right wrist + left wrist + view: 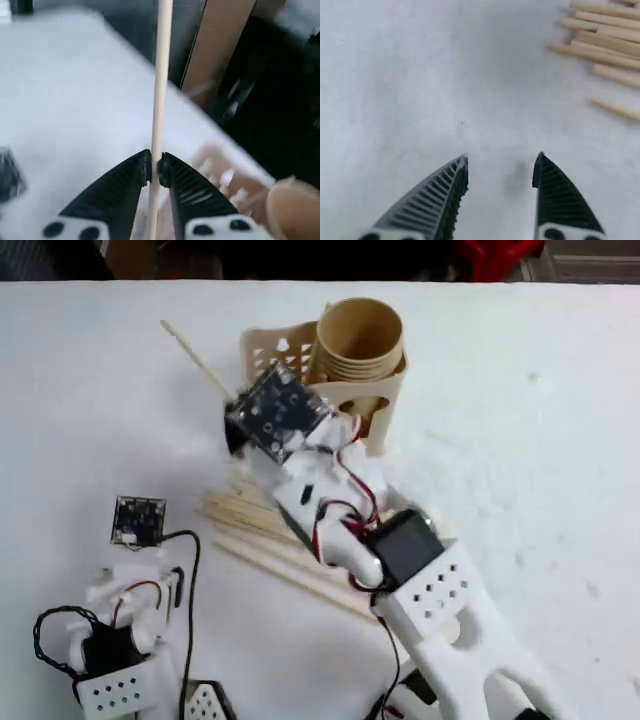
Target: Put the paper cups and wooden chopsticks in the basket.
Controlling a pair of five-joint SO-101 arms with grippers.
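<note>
A beige perforated basket (pixel 265 352) stands at the back of the table with stacked paper cups (pixel 360 335) inside it. My right gripper (pixel 155 169) is shut on one wooden chopstick (pixel 161 85); from above that chopstick (pixel 198 360) sticks up and to the left, just beside the basket's left corner. Several more chopsticks (pixel 262 530) lie in a loose pile on the table in front of the basket, partly under the right arm. My left gripper (pixel 501 170) hovers open over bare table, the ends of the chopsticks (pixel 607 47) off to one side.
The white table (pixel 530 440) spreads wide on the right and back left. The left arm's base and black cable (pixel 190 580) sit at the front left. The right arm (pixel 430 590) crosses the middle, over the pile. Dark clutter lies beyond the table's far edge.
</note>
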